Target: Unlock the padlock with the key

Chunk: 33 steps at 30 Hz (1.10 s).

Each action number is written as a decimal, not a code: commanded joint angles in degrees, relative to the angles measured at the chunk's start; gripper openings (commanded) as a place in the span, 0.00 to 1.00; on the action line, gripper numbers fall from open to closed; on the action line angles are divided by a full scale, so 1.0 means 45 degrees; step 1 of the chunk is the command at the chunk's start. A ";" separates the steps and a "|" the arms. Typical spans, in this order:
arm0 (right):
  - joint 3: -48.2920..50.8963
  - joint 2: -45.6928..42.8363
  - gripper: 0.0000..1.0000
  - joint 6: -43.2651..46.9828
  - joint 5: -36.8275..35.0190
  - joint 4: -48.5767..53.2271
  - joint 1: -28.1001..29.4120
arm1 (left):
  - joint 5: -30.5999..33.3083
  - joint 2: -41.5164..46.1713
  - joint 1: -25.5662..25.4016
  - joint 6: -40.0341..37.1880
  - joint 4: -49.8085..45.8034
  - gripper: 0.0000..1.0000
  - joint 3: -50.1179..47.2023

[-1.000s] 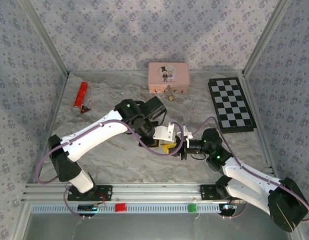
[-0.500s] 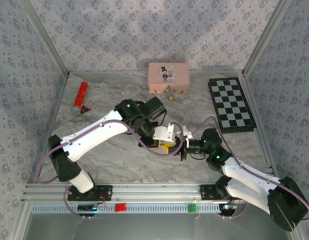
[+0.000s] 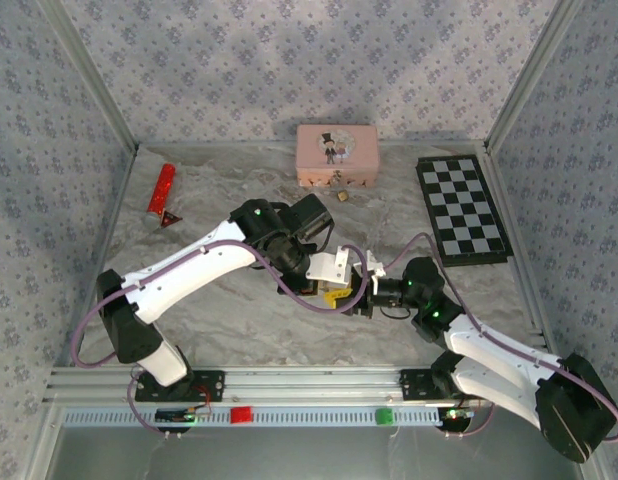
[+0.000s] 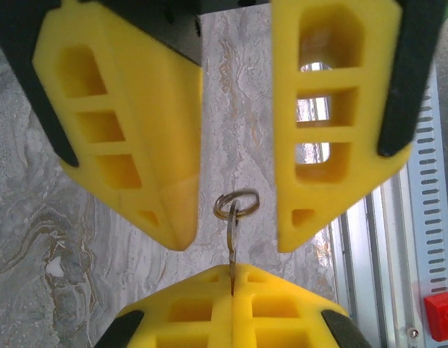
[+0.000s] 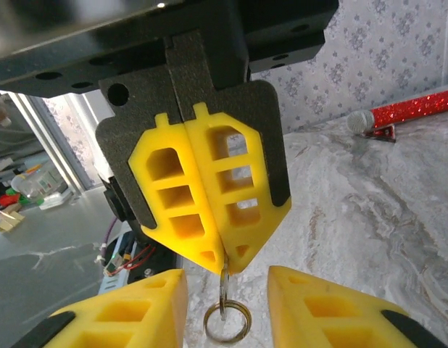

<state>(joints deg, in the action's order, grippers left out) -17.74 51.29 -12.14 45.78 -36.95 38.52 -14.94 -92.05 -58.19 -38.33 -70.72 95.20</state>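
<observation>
From above and behind my bases, the top camera looks down across the whole table [image 3: 249,335], near rail [image 3: 319,378] to far wall [image 3: 319,60]. My wrist cameras sit very close, facing each other: both see the key [image 4: 232,235], my left pincer [image 4: 231,279] and right pincer [image 5: 227,281].

Both arms meet just below the middle of the top view, tips nearly nose to nose. The left arm runs up from the lower left, then elbows back down, and the left claw [image 3: 334,296] is pinched tight on the key [image 5: 224,284]. The right claw [image 3: 362,304] points in from the lower right, jaws apart, one finger on either side of the key's ring, not touching.
</observation>
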 commanded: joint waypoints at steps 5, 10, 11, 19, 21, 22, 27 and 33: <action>-0.0247 0.0037 0.22 0.0119 -0.0017 -0.0075 0.0092 | -0.0145 -0.0121 -0.0076 -0.0062 -0.0222 0.00 -0.0022; -0.0272 0.0153 0.17 0.0274 -0.0036 0.0061 0.0116 | -0.0161 -0.0024 -0.0076 -0.0075 -0.0203 0.00 -0.0009; -0.0288 0.0146 0.15 0.0276 -0.0036 0.0071 0.0111 | -0.0171 -0.0014 -0.0076 -0.0075 -0.0198 0.00 0.0000; -0.0307 0.0168 0.14 0.0628 -0.0039 0.0576 0.0127 | 0.0010 0.0239 -0.0076 -0.0080 0.0182 0.00 -0.0192; -0.0297 0.0148 0.20 0.0628 -0.0017 0.0594 0.0111 | 0.0125 0.0299 -0.0076 -0.0077 0.0256 0.00 -0.0256; -0.0273 0.0151 0.20 0.0644 0.0012 0.0598 0.0111 | 0.0146 0.0303 -0.0076 -0.0080 0.0263 0.00 -0.0272; -0.0292 0.0146 0.20 0.0759 0.0037 0.0755 0.0121 | 0.0214 0.0356 -0.0076 -0.0087 0.0343 0.00 -0.0285; -0.0393 0.0166 0.10 0.0745 0.0139 0.0800 0.0111 | 0.0153 0.0378 -0.0076 -0.0083 0.0345 0.00 -0.0287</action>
<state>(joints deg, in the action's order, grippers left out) -17.96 51.86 -9.32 45.87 -34.46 38.68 -14.02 -92.03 -58.19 -38.35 -69.38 94.17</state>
